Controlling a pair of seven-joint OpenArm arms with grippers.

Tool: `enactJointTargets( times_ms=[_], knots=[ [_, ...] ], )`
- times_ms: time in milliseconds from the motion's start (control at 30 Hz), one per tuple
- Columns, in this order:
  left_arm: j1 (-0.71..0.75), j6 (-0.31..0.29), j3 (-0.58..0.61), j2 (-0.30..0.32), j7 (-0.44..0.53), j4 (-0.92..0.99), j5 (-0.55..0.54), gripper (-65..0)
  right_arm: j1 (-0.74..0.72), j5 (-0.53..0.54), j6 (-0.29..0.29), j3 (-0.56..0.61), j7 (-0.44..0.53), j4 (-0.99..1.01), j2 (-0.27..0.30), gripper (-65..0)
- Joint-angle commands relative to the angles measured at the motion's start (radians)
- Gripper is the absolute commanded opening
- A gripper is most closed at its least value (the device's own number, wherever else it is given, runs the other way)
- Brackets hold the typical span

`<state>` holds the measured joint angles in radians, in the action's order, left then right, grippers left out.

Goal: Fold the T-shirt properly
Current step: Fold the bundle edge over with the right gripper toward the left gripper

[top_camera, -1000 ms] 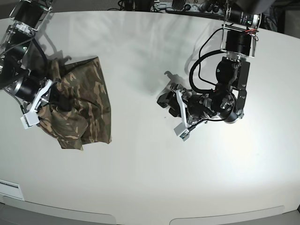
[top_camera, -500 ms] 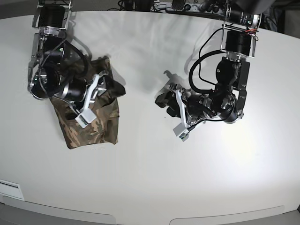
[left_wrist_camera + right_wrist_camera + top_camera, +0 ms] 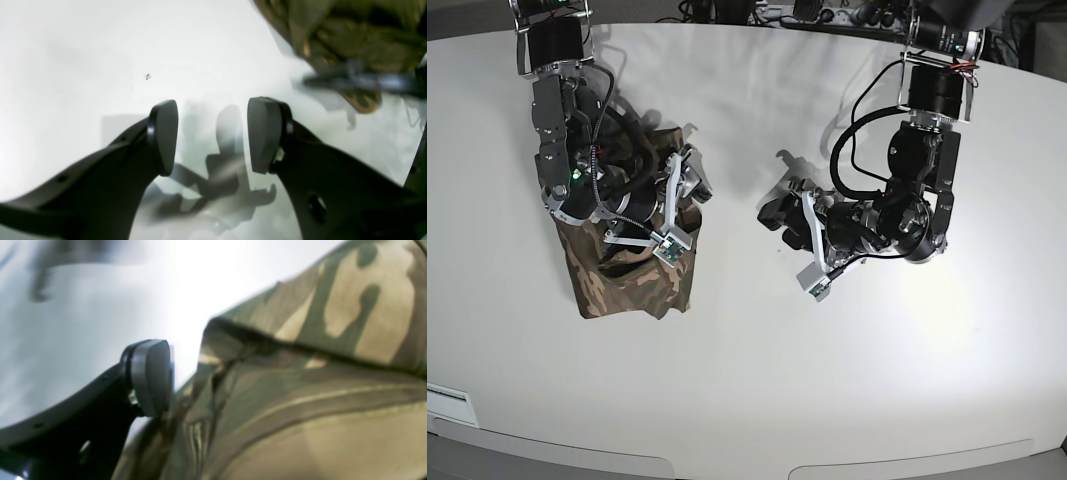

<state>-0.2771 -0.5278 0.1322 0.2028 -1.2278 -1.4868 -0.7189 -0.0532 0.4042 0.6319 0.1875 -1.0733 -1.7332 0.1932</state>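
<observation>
We see the left gripper [image 3: 213, 133] half open, empty, over the white table [image 3: 827, 380] | right gripper [image 3: 677, 205] on the bunched camouflage T-shirt [image 3: 632, 280], table's left; grip we cannot tell.

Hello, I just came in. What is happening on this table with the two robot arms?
A two-arm robot is folding a camouflage T-shirt on a white table. The right gripper works at the shirt, which lies bunched up at the side of the table; cloth covers one finger in the wrist view, so its grip is unclear. The left gripper is open and empty, hovering low over bare table, apart from the shirt. The fold is not finished.
</observation>
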Motion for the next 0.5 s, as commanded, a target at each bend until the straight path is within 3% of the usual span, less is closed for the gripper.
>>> enactJointTargets(
  times_ms=[0, 267, 467],
  knots=[
    [-0.022, -0.004, -0.003, 0.002, 0.015, -0.018, -0.019, -29.9, -0.032, 0.007, -0.019, -0.005, 0.009, -0.014, 0.004, -19.6],
    [-0.022, -0.019, -0.003, 0.002, 0.014, -0.018, -0.019, -29.9, -0.077, 0.039, -0.061, -0.005, -0.001, -0.153, 0.004, -19.6],
    [-0.022, -0.019, -0.003, 0.002, 0.015, -0.018, -0.019, -29.8, -0.077, 0.323, 0.018, -0.004, -0.043, -0.156, 0.004, -19.6]
  ],
)
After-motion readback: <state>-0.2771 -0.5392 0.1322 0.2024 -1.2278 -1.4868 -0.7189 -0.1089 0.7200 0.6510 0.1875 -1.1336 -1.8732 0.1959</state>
